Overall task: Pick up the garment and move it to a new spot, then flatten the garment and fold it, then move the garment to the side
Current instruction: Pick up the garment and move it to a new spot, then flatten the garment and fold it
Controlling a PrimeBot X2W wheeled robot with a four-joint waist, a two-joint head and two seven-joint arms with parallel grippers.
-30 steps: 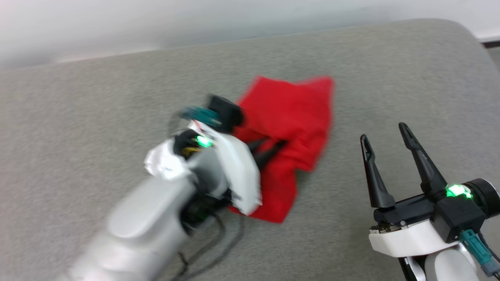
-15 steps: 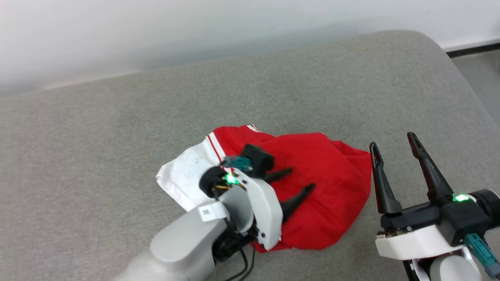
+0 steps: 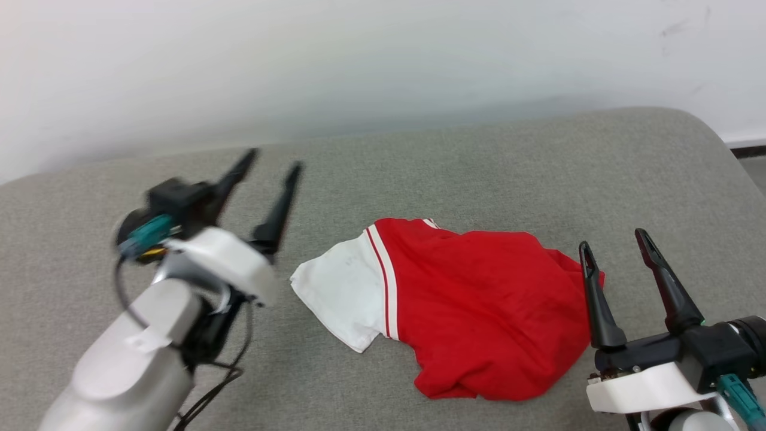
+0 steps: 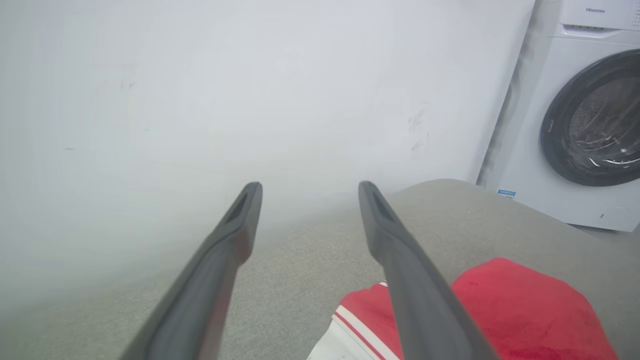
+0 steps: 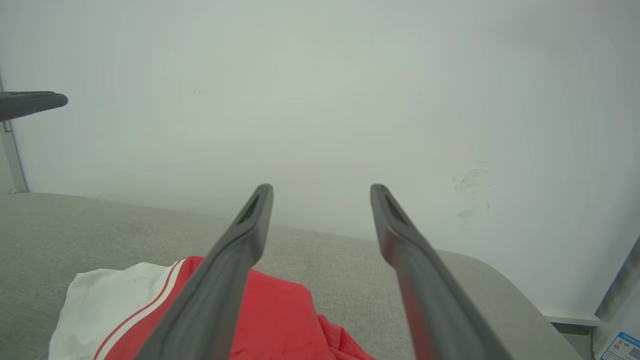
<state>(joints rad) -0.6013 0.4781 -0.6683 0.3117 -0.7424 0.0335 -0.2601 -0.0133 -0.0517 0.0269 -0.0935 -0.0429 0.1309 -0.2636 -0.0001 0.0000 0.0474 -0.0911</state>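
Nearby, washing machine (image 4: 592,120) stands beyond cushion (image 3: 479,161); garment (image 3: 485,305) crumpled.

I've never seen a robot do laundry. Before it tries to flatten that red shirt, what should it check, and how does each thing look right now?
1. Left claw open and holding nothing: ok.
2. Right claw open and holding nothing: ok.
3. Jersey lying wholly on the grey cushion: ok.
4. Jersey flat: not ok; it is bunched up, with one white sleeve sticking out.
5. Which face is up: cannot tell; no lettering shows.
6. Right claw apart from the cloth: ok; it is held well above the jersey, though it overlaps the edge in the head view.
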